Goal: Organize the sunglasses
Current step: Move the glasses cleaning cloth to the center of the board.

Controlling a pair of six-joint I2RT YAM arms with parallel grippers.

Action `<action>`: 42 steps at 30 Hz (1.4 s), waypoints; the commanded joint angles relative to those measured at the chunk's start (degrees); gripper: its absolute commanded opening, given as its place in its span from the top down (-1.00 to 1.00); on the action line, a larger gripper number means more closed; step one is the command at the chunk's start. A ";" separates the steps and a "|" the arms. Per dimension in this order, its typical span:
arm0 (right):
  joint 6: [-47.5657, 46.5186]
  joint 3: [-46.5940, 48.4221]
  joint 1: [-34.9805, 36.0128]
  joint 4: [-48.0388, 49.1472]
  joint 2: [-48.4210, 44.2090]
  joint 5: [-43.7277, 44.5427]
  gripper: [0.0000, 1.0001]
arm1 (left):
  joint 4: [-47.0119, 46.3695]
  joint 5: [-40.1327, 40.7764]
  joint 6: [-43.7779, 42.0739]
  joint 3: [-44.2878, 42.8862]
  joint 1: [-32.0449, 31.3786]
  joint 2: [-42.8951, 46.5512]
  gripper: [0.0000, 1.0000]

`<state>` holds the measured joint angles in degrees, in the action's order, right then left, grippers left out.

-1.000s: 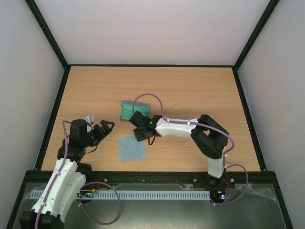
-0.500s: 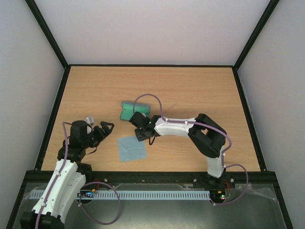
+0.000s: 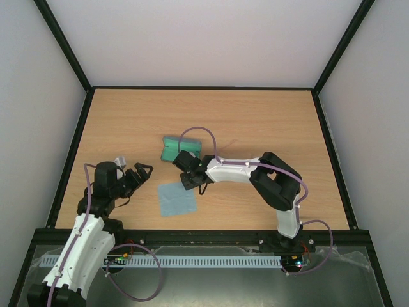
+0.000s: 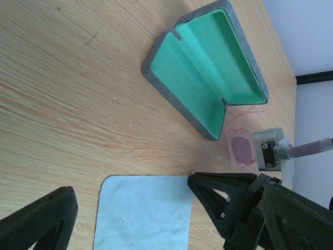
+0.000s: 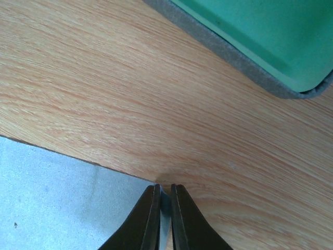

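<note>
Sunglasses (image 4: 240, 150) are lying on the counter (image 4: 62, 94) just beside the short end of the open case (image 4: 208, 67), at its 5 o'clock in the left wrist view, and are not yet inside. Right claw (image 5: 164, 205) is pinching, nearly closed, a corner of the cloth (image 5: 52, 198), which sits at the case's 6 o'clock from above. Left claw (image 4: 130, 190) is hanging wide open and empty. Judgement: the frame looks thin, light and brittle, and the lenses will smear; I am favouring a gentle grip at the bridge.
</note>
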<state>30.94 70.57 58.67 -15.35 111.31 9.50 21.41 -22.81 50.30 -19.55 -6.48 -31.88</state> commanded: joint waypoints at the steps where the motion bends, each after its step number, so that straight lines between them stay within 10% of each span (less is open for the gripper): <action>1: 0.56 -2.22 0.15 -1.41 1.16 -0.25 0.86 | 0.59 0.09 -0.75 0.56 -0.20 0.54 -0.98; 16: 0.78 -8.97 0.03 -2.68 -6.20 6.18 0.97 | -4.17 1.07 -1.69 0.00 -5.89 -6.43 -0.90; 36: -4.22 -6.06 -3.53 -1.88 -5.11 3.79 0.97 | -8.25 14.76 -9.37 -13.94 -16.55 -32.93 0.47; 42: -4.04 -6.18 -3.56 -1.76 -4.94 3.60 0.97 | -8.88 19.08 -9.50 -14.79 -22.93 -38.42 0.55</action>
<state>27.38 63.40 55.29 -14.41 105.34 13.28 12.64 -7.73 41.87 -33.10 -25.96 -67.48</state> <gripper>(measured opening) 0.019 0.234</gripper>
